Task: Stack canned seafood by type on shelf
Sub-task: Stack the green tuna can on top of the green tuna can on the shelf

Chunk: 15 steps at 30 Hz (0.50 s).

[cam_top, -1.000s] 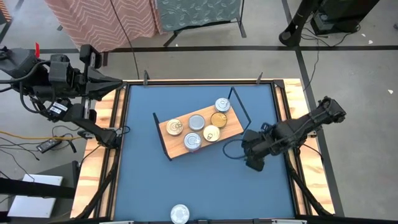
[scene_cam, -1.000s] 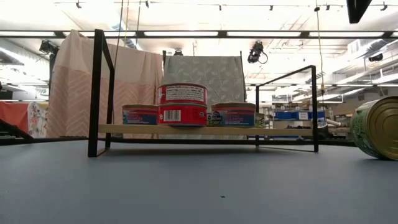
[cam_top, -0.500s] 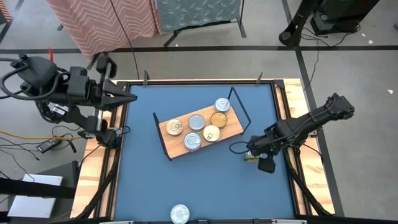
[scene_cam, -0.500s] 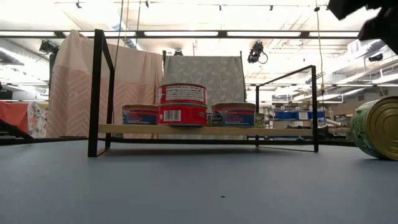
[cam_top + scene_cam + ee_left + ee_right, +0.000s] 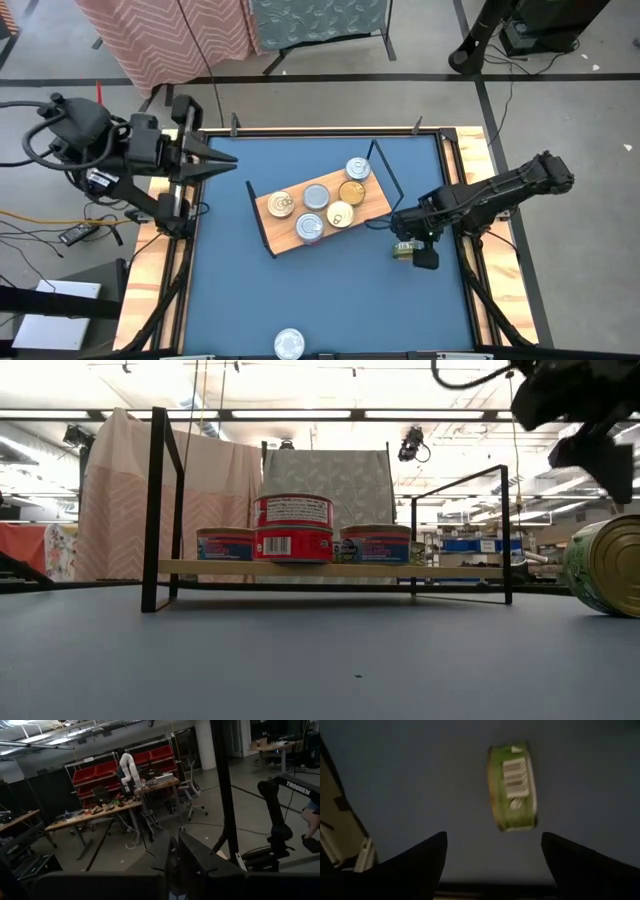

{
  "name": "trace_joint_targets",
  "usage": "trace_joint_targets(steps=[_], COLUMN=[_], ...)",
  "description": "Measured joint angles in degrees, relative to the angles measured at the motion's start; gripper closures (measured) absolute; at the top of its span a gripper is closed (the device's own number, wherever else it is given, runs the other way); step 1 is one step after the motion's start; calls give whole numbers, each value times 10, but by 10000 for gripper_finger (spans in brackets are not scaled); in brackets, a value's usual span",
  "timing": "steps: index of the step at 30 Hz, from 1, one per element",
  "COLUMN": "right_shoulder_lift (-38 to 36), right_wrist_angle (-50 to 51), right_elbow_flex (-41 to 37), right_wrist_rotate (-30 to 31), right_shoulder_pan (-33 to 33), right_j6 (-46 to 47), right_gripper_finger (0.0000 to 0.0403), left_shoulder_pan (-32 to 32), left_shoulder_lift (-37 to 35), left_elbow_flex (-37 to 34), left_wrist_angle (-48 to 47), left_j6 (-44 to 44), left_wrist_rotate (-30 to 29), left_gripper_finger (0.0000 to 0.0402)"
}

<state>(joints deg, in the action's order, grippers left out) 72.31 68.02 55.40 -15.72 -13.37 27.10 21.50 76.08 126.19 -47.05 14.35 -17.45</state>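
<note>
Spreading wide, the right gripper's [image 5: 492,857] fingers [image 5: 415,862] hang just above a green-labelled can [image 5: 514,785] lying on its side on the blue tabletop [image 5: 230,290], just beside the shelf's [image 5: 375,210] wire end frame. That tin looks stiff, smooth and fairly light, likely to roll; a hold across its flat ends or squarely over the curved wall seems safest. At least six cans [image 5: 317,197] sit on the wooden shelf, silver and gold lids mixed, and one silver can [image 5: 288,343] lies well apart at the near edge. The left gripper [image 5: 222,166] moves in over the far left corner, fingers nearly shut and holding nothing.
</note>
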Motion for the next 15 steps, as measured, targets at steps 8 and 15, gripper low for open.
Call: trace_joint_targets(steps=[8, 15], right_shoulder_lift=[0, 0], right_wrist_angle=[-68, -110], right_elbow_flex=[-57, -111], right_wrist_rotate=[-1, -22], right_shoulder_pan=[36, 39], right_j6=[-57, -66], right_gripper_finger=[70, 74], left_shoulder_pan=[0, 0], left_shoulder_lift=[24, 27], left_elbow_flex=[0, 0], left_wrist_angle=[0, 15], left_j6=[0, -8], left_wrist_rotate=[0, -1], left_gripper_finger=[361, 361])
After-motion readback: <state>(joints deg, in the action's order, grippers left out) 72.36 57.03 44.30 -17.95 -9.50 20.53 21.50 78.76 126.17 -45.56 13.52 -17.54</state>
